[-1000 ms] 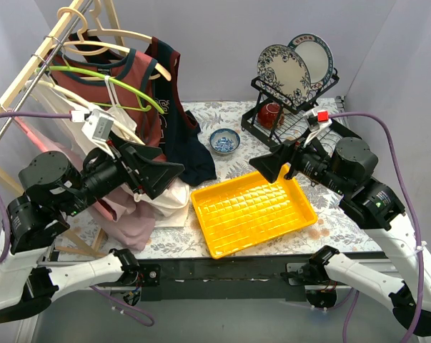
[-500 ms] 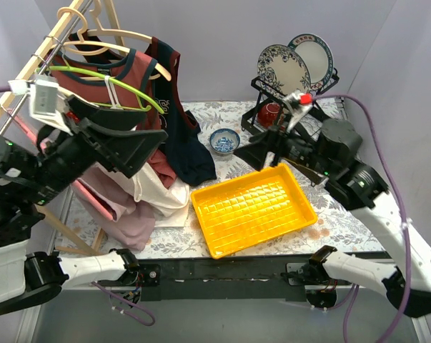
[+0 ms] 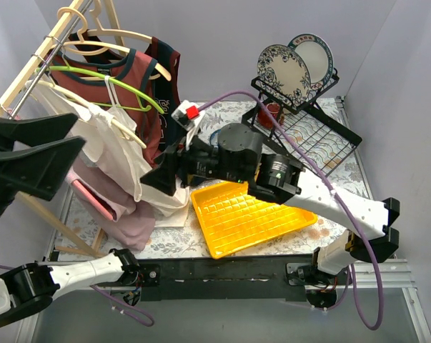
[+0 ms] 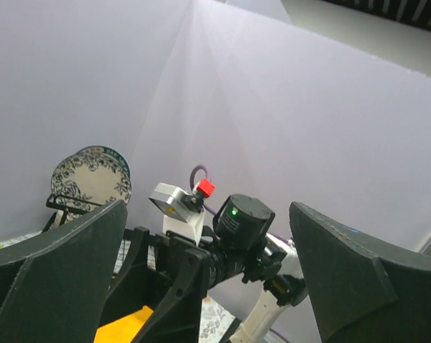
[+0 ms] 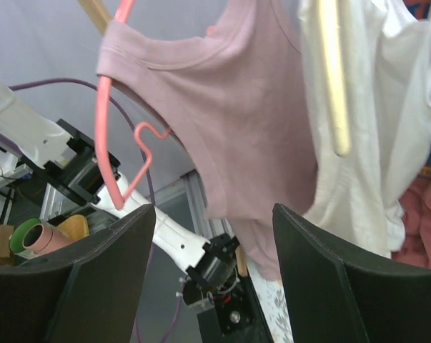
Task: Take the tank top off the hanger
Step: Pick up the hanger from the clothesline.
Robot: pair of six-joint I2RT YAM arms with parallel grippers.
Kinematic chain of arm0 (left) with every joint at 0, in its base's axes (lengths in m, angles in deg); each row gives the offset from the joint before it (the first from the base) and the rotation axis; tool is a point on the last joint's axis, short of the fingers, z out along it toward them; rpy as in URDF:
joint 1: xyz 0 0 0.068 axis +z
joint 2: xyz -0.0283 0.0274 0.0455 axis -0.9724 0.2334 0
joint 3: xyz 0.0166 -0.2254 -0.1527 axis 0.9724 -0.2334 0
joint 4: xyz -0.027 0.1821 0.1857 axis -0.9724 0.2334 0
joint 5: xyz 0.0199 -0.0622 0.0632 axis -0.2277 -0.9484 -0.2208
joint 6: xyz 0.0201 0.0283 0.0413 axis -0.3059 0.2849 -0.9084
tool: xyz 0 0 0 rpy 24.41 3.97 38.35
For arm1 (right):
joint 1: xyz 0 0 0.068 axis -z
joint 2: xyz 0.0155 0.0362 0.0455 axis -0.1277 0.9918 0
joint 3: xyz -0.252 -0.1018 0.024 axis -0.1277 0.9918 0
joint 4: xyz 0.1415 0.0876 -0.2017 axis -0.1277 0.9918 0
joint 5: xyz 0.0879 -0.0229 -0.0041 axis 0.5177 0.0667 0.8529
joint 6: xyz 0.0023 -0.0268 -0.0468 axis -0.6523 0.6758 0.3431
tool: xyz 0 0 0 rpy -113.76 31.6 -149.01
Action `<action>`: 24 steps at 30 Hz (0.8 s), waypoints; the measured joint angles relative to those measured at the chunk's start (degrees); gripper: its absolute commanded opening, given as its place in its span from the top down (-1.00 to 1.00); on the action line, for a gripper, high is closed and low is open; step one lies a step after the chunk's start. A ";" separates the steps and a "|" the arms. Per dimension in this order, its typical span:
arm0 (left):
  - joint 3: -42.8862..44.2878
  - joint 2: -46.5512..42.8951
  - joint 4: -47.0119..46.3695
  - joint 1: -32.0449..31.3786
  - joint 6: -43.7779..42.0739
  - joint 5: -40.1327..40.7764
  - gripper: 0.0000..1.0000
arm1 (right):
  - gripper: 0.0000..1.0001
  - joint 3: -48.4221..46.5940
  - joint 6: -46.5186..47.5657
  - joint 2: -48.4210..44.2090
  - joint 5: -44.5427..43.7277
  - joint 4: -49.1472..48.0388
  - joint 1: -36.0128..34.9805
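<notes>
Tabletop (image 3: 222,114) holds one tray (image 3: 236,223), two plates (image 3: 283,70); one pink tank top (image 5: 236,121) hangs.

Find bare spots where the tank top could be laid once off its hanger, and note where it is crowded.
Free: the inside of the yellow tray, and the table strip at the near edge between tray and hanging clothes. Crowded: the left under those clothes, and the back right around the dish rack.
</notes>
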 measured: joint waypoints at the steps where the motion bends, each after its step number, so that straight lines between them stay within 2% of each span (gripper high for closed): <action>1: 0.11 -0.81 0.04 0.02 0.00 0.48 -0.96 | -0.47 -0.52 0.35 0.74 -1.14 -1.05 -1.38; 10: 3.43 -2.23 2.49 0.02 -0.07 2.67 -0.96 | -0.47 -6.08 4.66 9.35 -11.13 -10.12 -10.67; 17: 3.56 -2.21 5.42 0.02 -0.24 3.56 -0.97 | -0.47 -10.25 7.19 16.00 -14.25 -11.85 -12.87; 24: 3.54 -2.21 7.21 0.00 -0.81 4.79 -0.97 | -0.50 -11.85 8.31 18.49 -16.31 -11.82 -14.34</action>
